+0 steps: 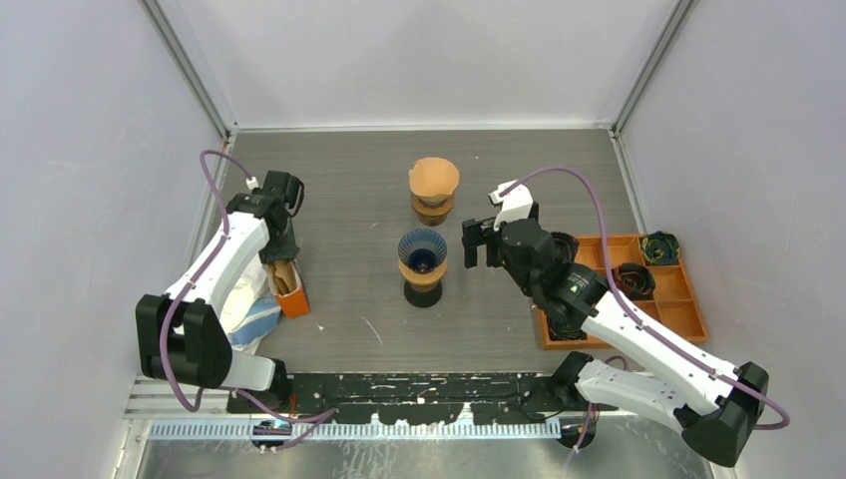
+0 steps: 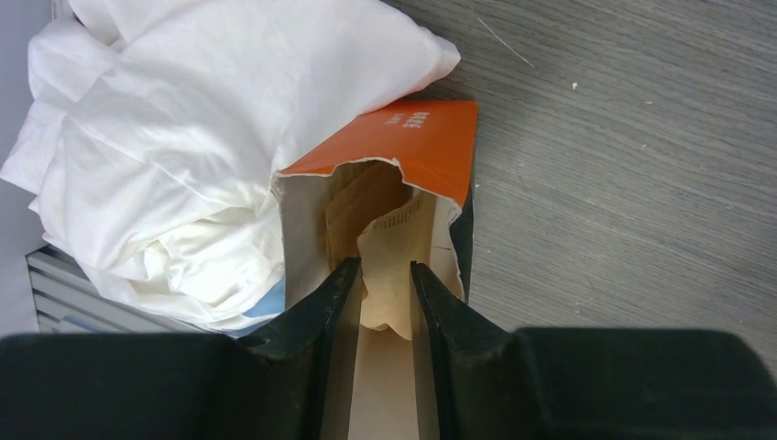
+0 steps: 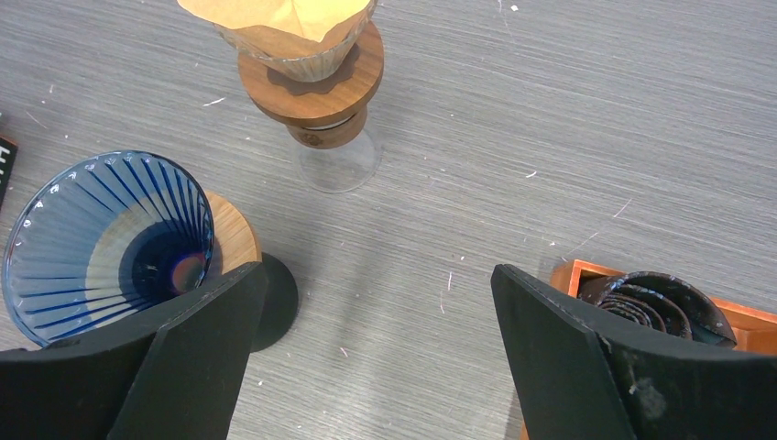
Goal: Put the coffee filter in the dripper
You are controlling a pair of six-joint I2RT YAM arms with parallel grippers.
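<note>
A brown paper coffee filter (image 2: 396, 246) stands in a torn orange box (image 2: 423, 137) at the table's left side (image 1: 290, 291). My left gripper (image 2: 385, 268) reaches down into the box (image 1: 282, 246). Its jaws stand a narrow gap apart with the filter's edge between the fingertips, not pinched. The blue ribbed glass dripper (image 1: 423, 249) sits empty on a wooden collar and black stand mid-table (image 3: 101, 236). My right gripper (image 3: 377, 271) hovers wide open just right of it (image 1: 477, 245), holding nothing.
A second dripper (image 1: 434, 182) with a brown filter inside stands behind the blue one (image 3: 302, 41). A crumpled white bag (image 2: 174, 147) lies against the box's left side. An orange compartment tray (image 1: 690, 304) holding dark coiled items (image 3: 655, 301) sits at right.
</note>
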